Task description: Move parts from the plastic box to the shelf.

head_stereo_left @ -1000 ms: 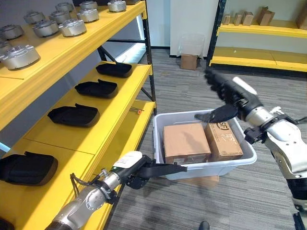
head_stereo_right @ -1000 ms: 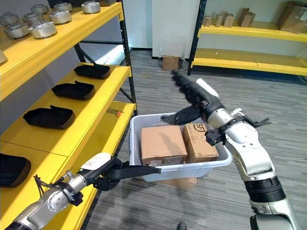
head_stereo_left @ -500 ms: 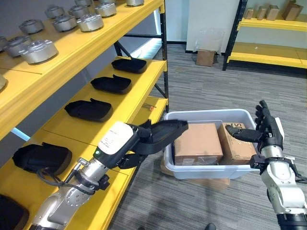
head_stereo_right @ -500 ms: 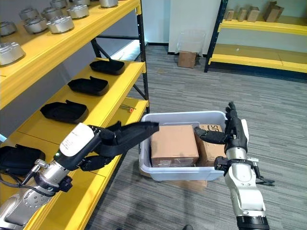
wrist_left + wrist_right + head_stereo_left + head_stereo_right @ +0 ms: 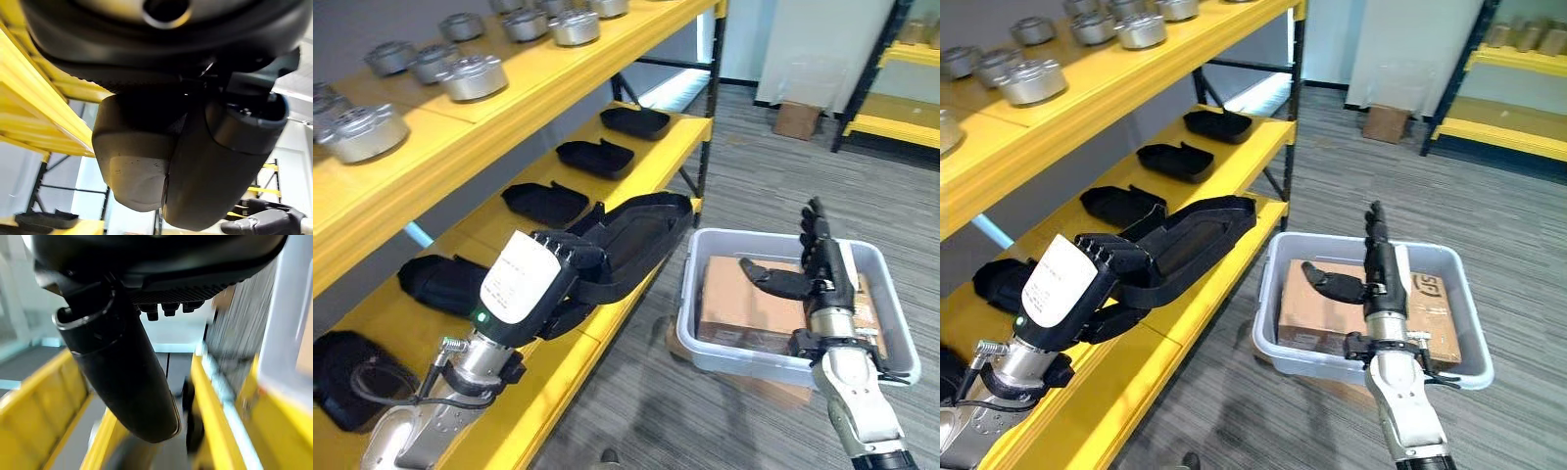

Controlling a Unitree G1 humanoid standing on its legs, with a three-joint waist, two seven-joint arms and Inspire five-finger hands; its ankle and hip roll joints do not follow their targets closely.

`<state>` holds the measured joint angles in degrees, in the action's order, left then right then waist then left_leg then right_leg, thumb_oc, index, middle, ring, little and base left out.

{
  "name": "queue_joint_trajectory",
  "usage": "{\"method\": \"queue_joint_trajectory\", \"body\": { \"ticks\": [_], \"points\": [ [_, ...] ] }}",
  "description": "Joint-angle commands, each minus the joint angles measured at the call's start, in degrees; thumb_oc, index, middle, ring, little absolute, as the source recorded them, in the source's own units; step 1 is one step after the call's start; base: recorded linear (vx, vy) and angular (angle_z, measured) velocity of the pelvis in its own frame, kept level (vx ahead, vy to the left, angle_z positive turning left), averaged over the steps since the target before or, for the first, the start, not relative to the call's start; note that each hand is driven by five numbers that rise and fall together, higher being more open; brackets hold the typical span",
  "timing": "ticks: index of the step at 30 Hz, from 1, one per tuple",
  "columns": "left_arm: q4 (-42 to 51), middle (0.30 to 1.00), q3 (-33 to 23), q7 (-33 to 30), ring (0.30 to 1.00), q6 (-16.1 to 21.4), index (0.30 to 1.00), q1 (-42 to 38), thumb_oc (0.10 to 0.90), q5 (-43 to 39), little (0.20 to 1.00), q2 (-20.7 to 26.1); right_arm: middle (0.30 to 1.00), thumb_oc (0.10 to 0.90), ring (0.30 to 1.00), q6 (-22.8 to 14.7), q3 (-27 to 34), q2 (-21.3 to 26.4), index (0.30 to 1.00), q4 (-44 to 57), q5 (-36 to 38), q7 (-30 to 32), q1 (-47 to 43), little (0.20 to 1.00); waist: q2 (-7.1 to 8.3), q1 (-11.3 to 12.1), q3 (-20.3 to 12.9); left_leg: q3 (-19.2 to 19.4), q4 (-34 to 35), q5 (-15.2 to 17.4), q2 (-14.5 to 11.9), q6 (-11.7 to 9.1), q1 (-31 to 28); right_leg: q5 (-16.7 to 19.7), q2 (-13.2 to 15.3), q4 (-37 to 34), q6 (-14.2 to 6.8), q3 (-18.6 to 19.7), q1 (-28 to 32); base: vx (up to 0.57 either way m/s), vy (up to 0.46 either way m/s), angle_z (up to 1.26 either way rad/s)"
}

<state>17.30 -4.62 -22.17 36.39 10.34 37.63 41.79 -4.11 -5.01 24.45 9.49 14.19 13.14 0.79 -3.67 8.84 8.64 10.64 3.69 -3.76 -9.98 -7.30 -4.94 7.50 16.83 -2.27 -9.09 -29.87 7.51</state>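
My left hand (image 5: 530, 284) is shut on a long black moulded part (image 5: 631, 235), holding it tilted above the front edge of the yellow shelf (image 5: 570, 364), left of the box. The grey plastic box (image 5: 744, 364) sits on the floor and holds a large cardboard box (image 5: 734, 308) and a smaller one (image 5: 869, 311). My right hand (image 5: 818, 264) stands open at the box's near side, fingers straight up and thumb out over the large cardboard box, holding nothing.
Several black parts (image 5: 595, 157) lie in a row along the yellow shelf, one (image 5: 440, 284) just behind my left hand. Silver round parts (image 5: 470, 76) line the level above. A black upright post (image 5: 710, 108) stands beside the box. More yellow shelving (image 5: 891, 125) is at far right.
The camera has swung left. My left hand has lifted the black part from low beside the box up over the shelf. My right hand came down from above the box to its near side.
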Motion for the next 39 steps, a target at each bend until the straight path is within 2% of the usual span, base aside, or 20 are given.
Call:
{"method": "queue_joint_trajectory", "body": {
  "ticks": [1,5,9,11,14,17,18,19,20,23,25,27,28,29,31,34,36,37,38,39],
  "points": [
    [5.5,0.3,-5.4,-8.4,0.3,-0.7,0.3,-3.7,0.4,-3.1,0.3,2.8,1.0,0.9,1.0,-4.5,0.3,1.5,1.0,5.5,-1.1,0.6,-7.5,1.0,2.91,2.1,-4.9,-0.9,0.3,-1.6,-4.2,0.1,0.5,-6.4,3.9,6.2,-1.7,3.1,2.4,-0.05,0.27,0.34],
    [5.5,0.3,-4.6,-7.5,0.3,0.1,0.3,-4.3,0.4,-4.0,0.3,3.7,1.0,0.9,1.0,-3.7,0.3,2.6,1.0,5.0,-0.8,2.0,-7.7,1.0,3.76,3.6,-4.9,-2.6,0.4,-1.1,-1.0,1.8,1.6,-4.0,6.1,8.7,-2.5,2.0,3.1,-0.06,0.294,0.47],
    [5.4,0.3,-3.8,-6.0,0.3,1.2,0.3,-5.4,0.4,-5.3,0.3,5.9,1.0,0.9,1.0,-4.2,0.6,2.0,1.0,4.5,-1.6,4.6,-7.7,1.0,4.49,4.8,-4.8,-3.4,0.9,0.4,4.4,4.9,2.3,3.7,10.7,12.5,-5.1,0.8,2.1,-0.09,0.254,0.34],
    [5.1,0.3,-3.7,-6.8,0.3,1.2,0.3,-5.5,0.4,-4.9,0.3,7.0,1.0,0.9,1.0,-4.4,0.0,1.4,1.0,4.2,-1.5,5.7,-8.5,1.0,4.24,5.2,-4.7,-2.9,1.3,1.0,5.3,5.9,2.2,5.7,11.6,14.8,-5.6,0.3,0.8,-0.14,0.179,0.39],
    [2.8,0.3,-2.3,-8.4,0.3,-0.2,0.3,-7.8,0.4,-3.8,0.3,9.0,1.0,0.9,1.0,-5.2,-1.2,1.0,1.0,4.0,-1.1,6.2,-9.0,1.0,3.94,4.6,-4.3,-4.2,1.3,2.1,7.3,7.4,2.7,1.1,5.7,17.7,-4.6,2.3,-1.2,-0.1,0.079,0.14],
    [1.6,0.3,-0.2,-8.2,0.3,-1.4,0.3,-10.6,0.4,-2.8,0.3,8.3,1.0,0.9,1.0,-6.6,-1.1,1.2,1.0,4.1,-3.4,5.6,-8.2,1.0,4.55,2.2,-3.7,-8.3,1.3,1.8,10.0,7.8,2.9,-5.7,-7.8,14.9,-1.0,8.7,-3.0,-0.03,0.016,0.37],
    [1.6,0.3,0.0,-8.2,0.3,-1.6,0.3,-10.7,0.4,-2.6,0.3,8.0,1.0,0.9,1.0,-6.8,-1.1,1.3,1.0,4.0,-3.3,5.5,-8.2,1.0,4.57,2.0,-3.6,-8.7,1.3,1.8,10.2,7.7,2.9,-6.2,-9.2,14.3,-0.5,9.4,-3.1,-0.06,-0.028,0.66],
    [2.0,0.3,0.9,-8.4,0.3,-2.9,0.3,-10.6,0.4,-1.4,0.3,6.4,1.0,0.9,1.0,-8.6,-1.5,0.7,1.0,2.3,-3.1,5.1,-8.3,1.0,4.53,0.4,-2.9,-11.3,1.1,1.0,12.1,7.6,3.1,-6.1,-14.6,11.8,1.4,15.3,-4.7,-0.09,-0.025,0.47],
    [1.9,0.3,0.9,-9.4,0.3,-3.5,0.3,-9.6,0.4,0.5,0.3,5.4,1.0,0.9,1.0,-9.7,-1.9,0.0,1.0,1.3,-2.6,3.9,-8.7,1.0,3.87,0.1,-2.9,-11.8,1.3,0.3,12.0,7.7,3.2,-6.8,-15.1,11.4,2.5,16.6,-4.3,-0.09,-0.027,0.7],
    [1.5,0.3,1.4,-8.9,0.3,-4.6,0.3,-9.0,0.4,0.9,0.3,4.0,1.0,0.9,1.0,-12.0,-2.5,-0.8,1.0,-1.2,-3.0,3.7,-8.9,1.0,3.79,0.2,-3.0,-12.6,1.0,1.0,12.7,7.3,3.4,-7.7,-14.5,7.6,2.8,16.7,-3.0,-0.01,-0.09,0.52],
    [1.6,0.3,0.5,-8.2,0.3,-3.1,0.3,-6.1,0.4,1.4,0.3,2.5,1.0,0.9,1.0,-12.0,-2.4,-0.3,1.0,-1.2,-1.4,5.1,-8.5,1.0,3.02,1.0,-4.2,-13.2,1.3,0.4,12.2,6.7,4.0,-6.9,-13.6,2.4,3.3,16.2,-1.9,0.0,-0.088,-0.02],
    [1.9,0.3,-0.1,-7.9,0.3,-2.3,0.3,-5.1,0.4,1.7,0.3,2.2,1.0,0.9,1.0,-11.8,-2.3,-0.3,1.0,-1.0,-1.9,5.7,-8.3,1.0,2.81,1.1,-4.6,-12.9,1.3,0.9,12.1,6.5,3.9,-7.3,-13.3,1.3,3.3,16.1,-1.3,0.01,-0.03,0.15],
    [2.9,0.3,-1.4,-7.1,0.3,0.3,0.3,-3.0,0.4,3.1,0.3,1.0,1.0,0.9,1.0,-12.1,-1.4,-0.5,1.0,0.3,-7.4,8.7,-7.2,1.0,2.18,0.6,-5.1,-8.6,1.3,1.1,11.0,5.9,4.1,-6.9,-12.1,-0.4,2.7,13.7,-0.7,-0.03,0.002,0.29],
    [3.1,0.3,-1.8,-6.9,0.3,0.9,0.3,-2.6,0.4,3.3,0.3,0.9,1.0,0.9,1.0,-12.2,-1.1,-0.4,1.0,0.9,-8.7,9.5,-6.7,1.0,2.04,0.2,-5.3,-6.6,1.3,1.2,10.6,5.6,4.1,-6.7,-11.8,-0.8,2.5,12.7,-0.5,-0.07,0.024,0.44],
    [2.7,0.3,-1.7,-6.8,0.3,2.4,0.3,-3.1,0.4,3.3,0.3,1.3,1.0,0.9,1.0,-10.4,0.0,0.8,1.0,4.2,-9.5,10.9,-3.8,1.0,1.7,-2.5,-5.8,3.3,1.3,0.8,7.8,4.2,3.5,-5.9,-10.4,-0.7,1.4,8.2,-0.3,-0.1,0.092,0.99],
    [2.5,0.3,-0.5,-8.6,0.3,0.8,0.3,-4.2,0.4,4.1,0.3,2.6,1.0,0.9,1.0,-10.7,0.3,2.3,1.0,3.4,-8.9,11.0,-2.5,1.0,2.34,-4.6,-4.9,10.0,-2.3,0.9,4.1,2.8,2.1,-7.3,-8.8,2.5,2.1,5.8,-0.4,-0.11,0.174,1.32],
    [2.7,0.3,0.2,-9.2,0.3,-0.3,0.3,-5.1,0.4,4.3,0.3,2.9,1.0,0.9,1.0,-9.8,0.4,3.3,1.0,3.1,-9.0,11.7,-2.3,1.0,3.03,-5.2,-4.7,11.4,-5.9,2.7,2.3,2.1,2.3,-8.4,-7.9,3.9,2.1,5.7,-0.2,-0.09,0.162,0.55],
    [3.1,0.3,1.0,-9.3,0.3,-1.9,0.3,-6.6,0.4,3.6,0.3,3.4,1.0,0.9,1.0,-8.3,0.1,4.5,1.0,2.2,-10.0,11.9,-2.7,1.0,3.54,-5.7,-4.5,13.9,-9.7,2.7,-0.9,1.5,2.5,-8.9,-6.7,5.5,2.6,4.5,-0.5,-0.1,0.203,0.48],
    [3.3,0.3,1.1,-9.2,0.3,-2.2,0.3,-6.8,0.4,3.3,0.3,3.5,1.0,0.9,1.0,-8.0,0.0,4.7,1.0,2.0,-10.0,11.9,-2.8,1.0,3.53,-5.9,-4.5,14.3,-10.4,2.3,-1.7,1.2,2.5,-9.1,-6.5,5.9,2.8,4.3,-0.6,-0.18,0.307,0.63],
    [4.1,0.3,1.2,-8.6,0.3,-4.3,0.3,-7.6,0.4,1.7,0.3,4.0,1.0,0.9,1.0,-7.1,-0.4,5.9,1.0,1.9,-9.8,10.8,-2.9,1.0,3.42,-6.4,-4.5,15.4,-12.2,-0.2,-5.3,0.1,2.0,-10.2,-6.0,7.7,3.3,3.8,-1.4,-0.11,0.228,0.52]
  ]
}}
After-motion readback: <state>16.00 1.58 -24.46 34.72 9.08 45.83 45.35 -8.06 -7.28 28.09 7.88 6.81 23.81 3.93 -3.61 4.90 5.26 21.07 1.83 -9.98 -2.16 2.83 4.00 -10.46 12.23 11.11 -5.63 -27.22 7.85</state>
